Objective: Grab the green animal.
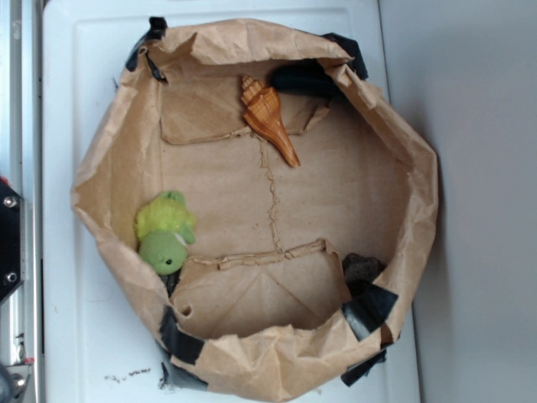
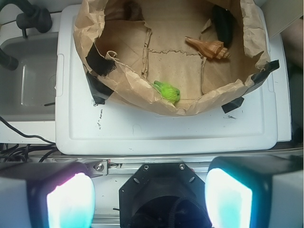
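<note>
- A crumpled brown paper bag [image 1: 394,143], rolled down into an open-topped nest with strips of black tape on its rim, sits on a white plastic lid-like surface [image 1: 75,353]
- The small plush green animal [image 1: 165,232], with a smooth light-green round head and fuzzy yellow-green body, lies on the paper floor against the bag's left wall in the exterior view, head towards the lower edge
- In the wrist view the same toy peeks over the near paper rim, just inside it
- An orange-brown spiral seashell [image 1: 268,119] lies well apart from the toy near the far wall, its pointed tip aimed towards the centre of the bag
- A dark rounded object [image 1: 304,80] is tucked beside the shell's broad end, too shadowed to identify
- The robot gripper [image 2: 149,199] shows only in the wrist view, its two glowing fingers [image 2: 70,202] spread wide with nothing between them, outside the bag and well short of the toy
</note>
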`<state>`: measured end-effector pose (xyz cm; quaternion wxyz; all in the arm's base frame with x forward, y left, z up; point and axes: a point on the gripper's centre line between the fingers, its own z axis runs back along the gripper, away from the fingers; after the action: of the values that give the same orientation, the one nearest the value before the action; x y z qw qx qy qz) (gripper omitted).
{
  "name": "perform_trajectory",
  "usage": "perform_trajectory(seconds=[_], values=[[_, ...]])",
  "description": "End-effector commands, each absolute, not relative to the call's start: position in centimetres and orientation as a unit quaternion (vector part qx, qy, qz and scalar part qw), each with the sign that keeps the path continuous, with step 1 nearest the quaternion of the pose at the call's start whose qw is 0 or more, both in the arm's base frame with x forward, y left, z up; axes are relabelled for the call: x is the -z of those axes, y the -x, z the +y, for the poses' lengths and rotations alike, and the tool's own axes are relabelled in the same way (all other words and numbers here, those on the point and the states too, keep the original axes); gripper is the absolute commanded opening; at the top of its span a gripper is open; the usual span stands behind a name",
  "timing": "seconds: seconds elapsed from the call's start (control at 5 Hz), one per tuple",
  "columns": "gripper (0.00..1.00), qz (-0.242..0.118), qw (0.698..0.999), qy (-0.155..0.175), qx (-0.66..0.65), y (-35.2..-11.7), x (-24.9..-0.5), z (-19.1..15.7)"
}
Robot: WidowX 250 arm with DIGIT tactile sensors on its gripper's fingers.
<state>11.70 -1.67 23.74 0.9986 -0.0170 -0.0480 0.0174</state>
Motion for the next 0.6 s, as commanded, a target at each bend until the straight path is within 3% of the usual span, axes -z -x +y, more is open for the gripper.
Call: perform_trajectory(seconds=[0.0, 0.2, 0.4], values=[[1.0, -0.048, 0.999, 0.017, -0.017, -11.7, -23.7, -1.7], [1.0, -0.036, 0.996, -0.018, -0.079, -15.3, -23.7, -1.3], [1.0, -0.036, 0.996, -0.018, -0.079, -15.3, -23.7, -1.3]])
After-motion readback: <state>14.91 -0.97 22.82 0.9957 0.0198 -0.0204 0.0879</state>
